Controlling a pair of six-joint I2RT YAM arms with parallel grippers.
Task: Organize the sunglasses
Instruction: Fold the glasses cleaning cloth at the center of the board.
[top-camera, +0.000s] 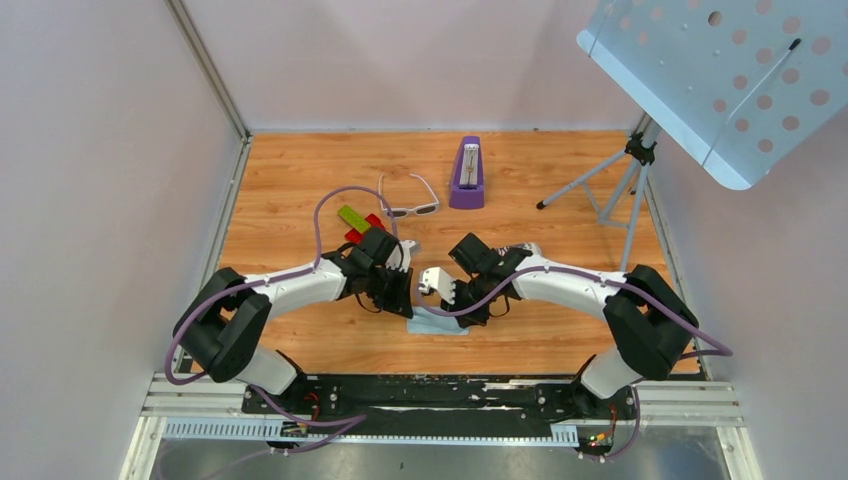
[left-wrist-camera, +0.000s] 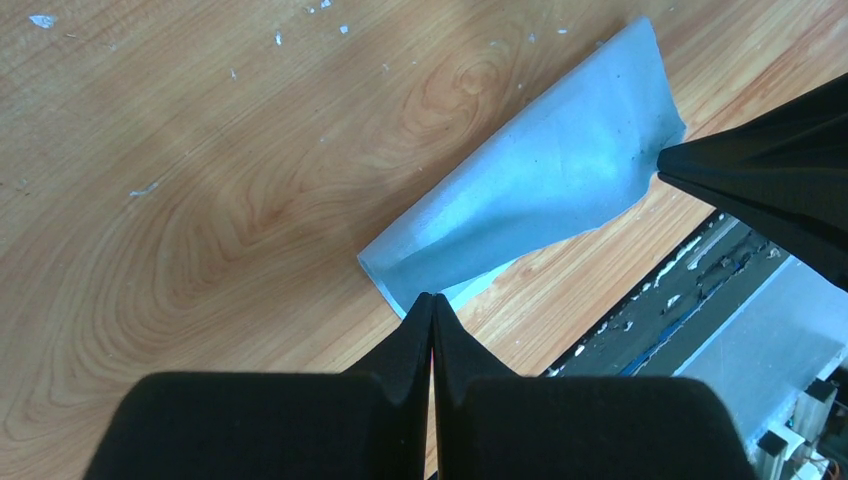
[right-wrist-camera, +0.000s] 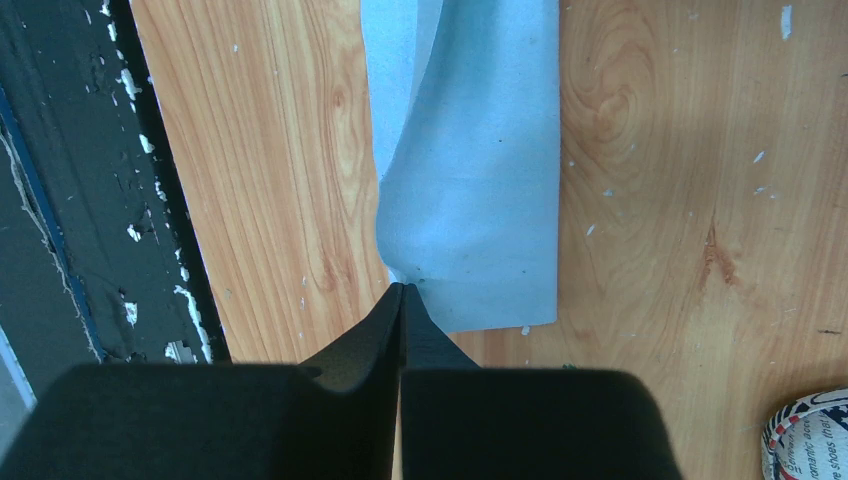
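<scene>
Tips of the left end effector are clenched on 1 corner of the light blue cloth, and the right end effector is clenched on another, so the cloth arches up between the 2. Further out on the bench, the sunglasses lie well beyond both, toward the far wall. Their frame runs roughly left to right, with the temples open and pointing away. From where I stand, the left arm looks the nearer.

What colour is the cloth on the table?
Light blue, plain, with no pattern. The cloth shows best in the left wrist view.
</scene>
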